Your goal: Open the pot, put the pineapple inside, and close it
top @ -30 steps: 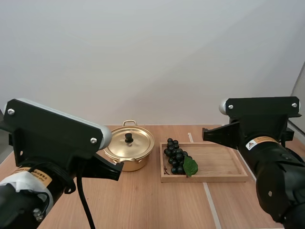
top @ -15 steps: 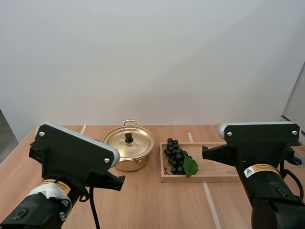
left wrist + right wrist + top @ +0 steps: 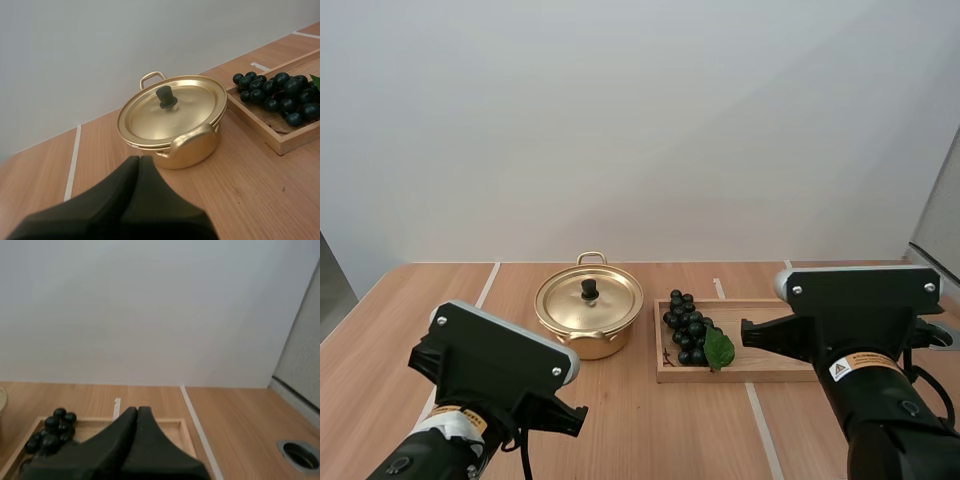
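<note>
Golden pot (image 3: 589, 318), lid (image 3: 590, 300) seated on it, wooden tray (image 3: 760, 372) just beside the pot holding a bunch of dark grapes (image 3: 687, 327) at its pot-side end, left gripper (image 3: 139, 161) near the pot, pressed together and empty, right gripper (image 3: 137, 412) likewise, beyond the grapes from the pot

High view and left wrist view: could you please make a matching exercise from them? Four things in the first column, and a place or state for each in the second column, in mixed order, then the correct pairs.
Column A
1. lid
2. bunch of grapes
3. wooden tray
4. left gripper

Column B
a. shut on nothing, aimed at the pot, not touching it
b. closing the pot
c. on the table, to the right of the pot
d. in the tray's end nearest the pot

Pairs: 1-b, 2-d, 3-c, 4-a
</note>
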### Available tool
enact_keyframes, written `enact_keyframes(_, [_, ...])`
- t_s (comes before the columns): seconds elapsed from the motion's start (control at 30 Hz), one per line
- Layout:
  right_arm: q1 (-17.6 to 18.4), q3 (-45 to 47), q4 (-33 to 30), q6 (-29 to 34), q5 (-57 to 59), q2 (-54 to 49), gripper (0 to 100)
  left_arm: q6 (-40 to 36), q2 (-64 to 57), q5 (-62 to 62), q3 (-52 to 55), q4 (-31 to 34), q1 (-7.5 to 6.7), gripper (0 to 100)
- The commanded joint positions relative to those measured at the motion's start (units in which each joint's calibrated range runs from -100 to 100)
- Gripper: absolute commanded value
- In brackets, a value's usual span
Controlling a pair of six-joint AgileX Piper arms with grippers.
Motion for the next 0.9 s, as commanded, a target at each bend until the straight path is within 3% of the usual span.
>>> enact_keyframes(0.0, [-0.23,0.03,-0.73,-0.45,6.48,-1.25,0,-0.06,-0.28,0.25,0.22,0.14,-0.25,0])
enact_keyframes(0.3, [-0.01,0.03,-0.73,-0.45,8.73,-6.17,0,1.83,-0.28,0.21,4.22,0.14,0.29,0])
enact_keyframes(0.6, [0.78,0.03,-0.46,-0.32,26.37,-11.24,0,1.97,-0.28,-0.87,4.97,-0.05,0.74,0])
enact_keyframes(0.87, [2.23,4.23,-2.04,-0.32,24.84,-11.24,0,1.84,-0.28,-0.98,4.97,-0.51,1.17,0])
